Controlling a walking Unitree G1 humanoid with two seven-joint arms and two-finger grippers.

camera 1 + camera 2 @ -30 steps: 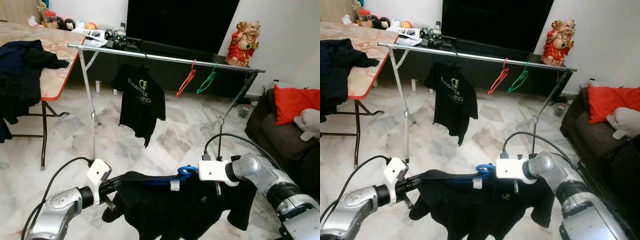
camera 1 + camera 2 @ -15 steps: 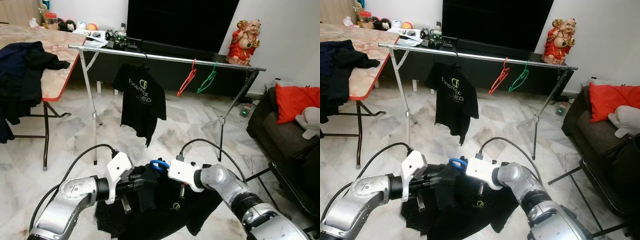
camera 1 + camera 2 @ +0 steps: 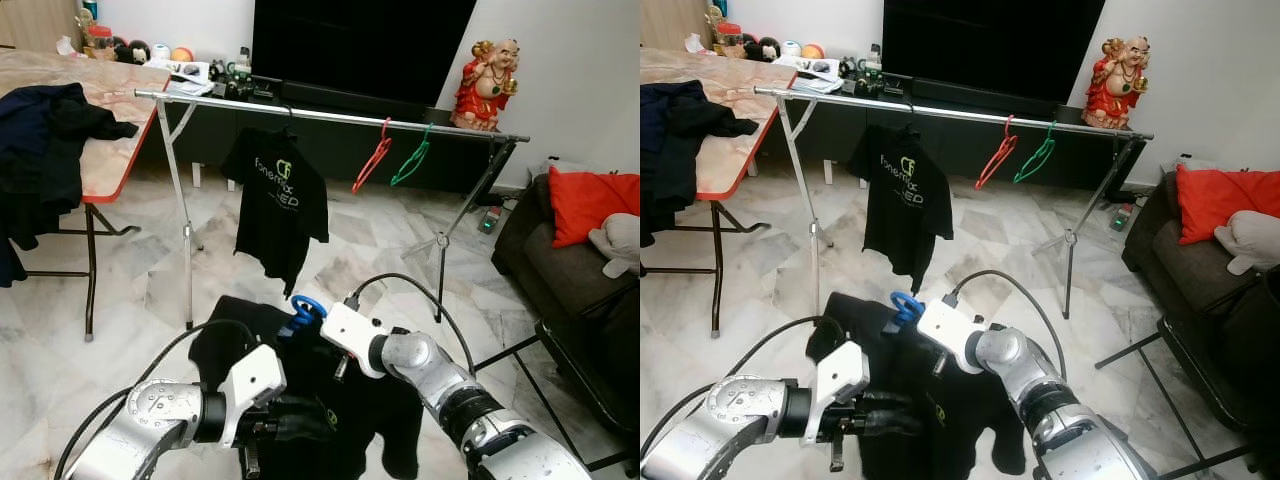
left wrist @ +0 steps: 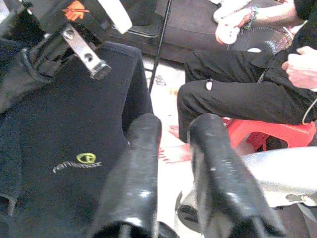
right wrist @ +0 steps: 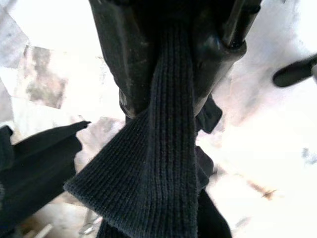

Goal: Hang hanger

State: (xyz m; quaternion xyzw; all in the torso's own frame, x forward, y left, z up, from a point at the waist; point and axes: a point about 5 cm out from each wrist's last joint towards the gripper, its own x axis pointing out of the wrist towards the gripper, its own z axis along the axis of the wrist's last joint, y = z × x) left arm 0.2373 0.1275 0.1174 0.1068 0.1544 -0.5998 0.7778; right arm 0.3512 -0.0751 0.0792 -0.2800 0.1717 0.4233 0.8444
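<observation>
The room was evenly and brightly lit, the marble floor [image 3: 120,330] giving a soft sheen and only faint shadows under the clothes rack [image 3: 330,118]. Both head views were sharp. The right wrist view was blown out to white behind its dark ribbed cloth [image 5: 163,148], and the left wrist's near fingers [image 4: 133,178] were blurred.

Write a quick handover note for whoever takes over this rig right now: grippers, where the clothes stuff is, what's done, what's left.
Right gripper: shut on the ribbed collar of the black shirt, held up by the blue hanger.
Left gripper: open, low against the shirt's front, gripping nothing.
Rail: across the room, already carrying one black shirt, a red hanger and a green hanger.
Done: shirt is on the blue hanger and lifted.
Left: approach the rail and hook the blue hanger on it.
</observation>
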